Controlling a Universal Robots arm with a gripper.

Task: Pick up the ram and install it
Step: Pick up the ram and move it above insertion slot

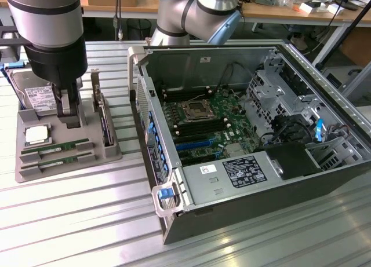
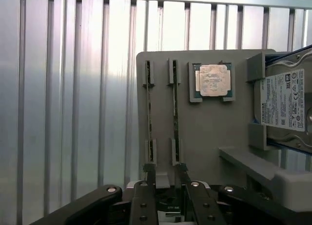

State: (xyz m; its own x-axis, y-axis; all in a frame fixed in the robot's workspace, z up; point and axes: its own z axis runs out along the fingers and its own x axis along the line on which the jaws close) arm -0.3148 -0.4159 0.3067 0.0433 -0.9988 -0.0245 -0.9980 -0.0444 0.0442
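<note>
Gripper (image 1: pixel 68 112) partly open above parts tray (image 1: pixel 35 173); ram (image 1: pixel 56 146) unheld in its slots.
Exterior view: hard drive (image 1: pixel 36 96), CPU (image 1: pixel 36 135) and upright expansion card (image 1: pixel 105 122) share the tray; open computer case (image 1: pixel 261 206) on the exterior view's right. Wrist view: ram (image 2: pixel 175 112) is two thin green sticks on edge, CPU (image 2: pixel 213 80) beside them.

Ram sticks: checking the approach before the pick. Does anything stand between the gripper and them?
Nothing visible does. The open gripper hangs over the gray tray; both ram sticks sit uncovered in their slots.
</note>
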